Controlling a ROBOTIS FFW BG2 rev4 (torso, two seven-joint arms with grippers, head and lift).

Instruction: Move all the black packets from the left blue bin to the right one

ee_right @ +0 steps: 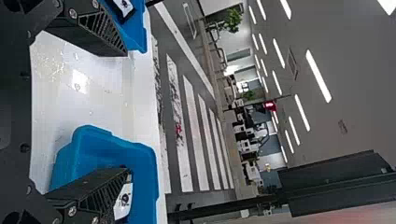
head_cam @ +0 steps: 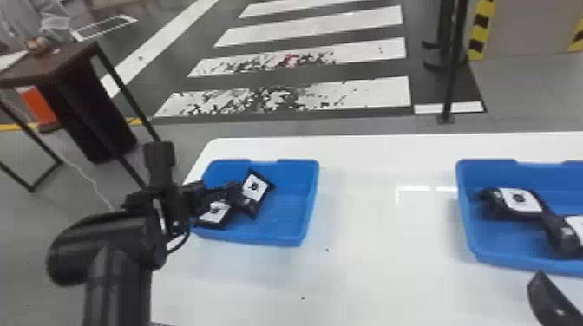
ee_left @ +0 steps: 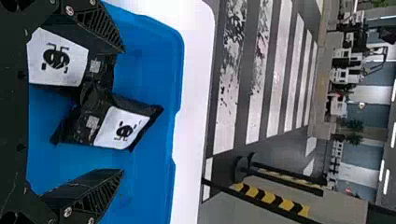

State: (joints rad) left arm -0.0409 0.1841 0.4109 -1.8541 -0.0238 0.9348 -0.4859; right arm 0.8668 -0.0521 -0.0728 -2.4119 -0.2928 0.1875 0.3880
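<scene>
My left gripper (head_cam: 197, 197) is over the left side of the left blue bin (head_cam: 288, 212). That bin holds two black packets with white labels, one packet (head_cam: 253, 190) touching the other packet (head_cam: 214, 212). In the left wrist view my left gripper (ee_left: 123, 111) is open; one packet (ee_left: 123, 128) lies between and beyond its fingertips, while the other packet (ee_left: 58, 58) is partly behind one finger. My right gripper (head_cam: 553, 303) is just in front of the right blue bin (head_cam: 466, 212), where black packets (head_cam: 518, 199) lie. The right wrist view shows my right gripper (ee_right: 127, 113) open and holding nothing.
Both bins stand on a white table (head_cam: 381, 242), with a wide stretch of tabletop between them. Beyond the table's far edge stands a thin black post (head_cam: 453, 65). To the left is a dark brown stand (head_cam: 52, 65) on the floor.
</scene>
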